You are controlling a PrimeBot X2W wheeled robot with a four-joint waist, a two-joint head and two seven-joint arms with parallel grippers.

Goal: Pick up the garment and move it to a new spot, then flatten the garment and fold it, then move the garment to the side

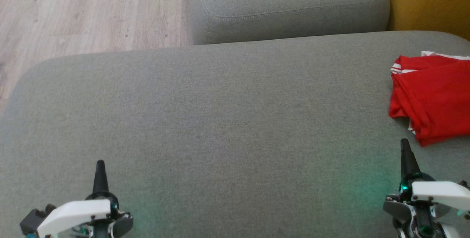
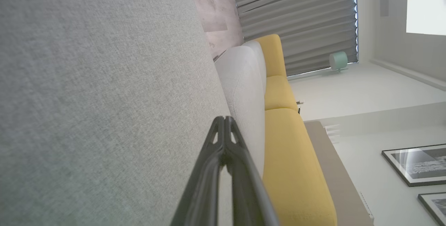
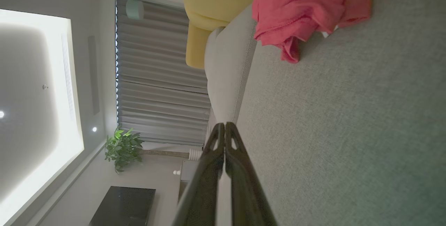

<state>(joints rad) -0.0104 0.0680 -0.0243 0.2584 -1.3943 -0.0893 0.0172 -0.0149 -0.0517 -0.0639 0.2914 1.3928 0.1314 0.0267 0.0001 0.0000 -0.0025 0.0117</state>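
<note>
- Left gripper point(image 1: 100, 167) is over the near left part of the grey seat cushion point(image 1: 227, 113), clenched and empty.
- Right gripper point(image 1: 405, 149) is over the cushion's near right part, likewise clenched and empty.
- Red garment point(image 1: 433, 94) lies loosely folded at the cushion's right edge, just beyond the right gripper and not touching it.
- Wooden floor point(image 1: 73, 10) lies past the cushion's far left edge.

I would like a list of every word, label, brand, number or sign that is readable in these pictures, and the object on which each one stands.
No text can be read in any view.
The red garment shows white stripes, but no print or label on the side that faces up.
The framed pictures on the wall are too small to tell whether they carry any writing.
The grey sofa cushion is plain fabric.
</note>
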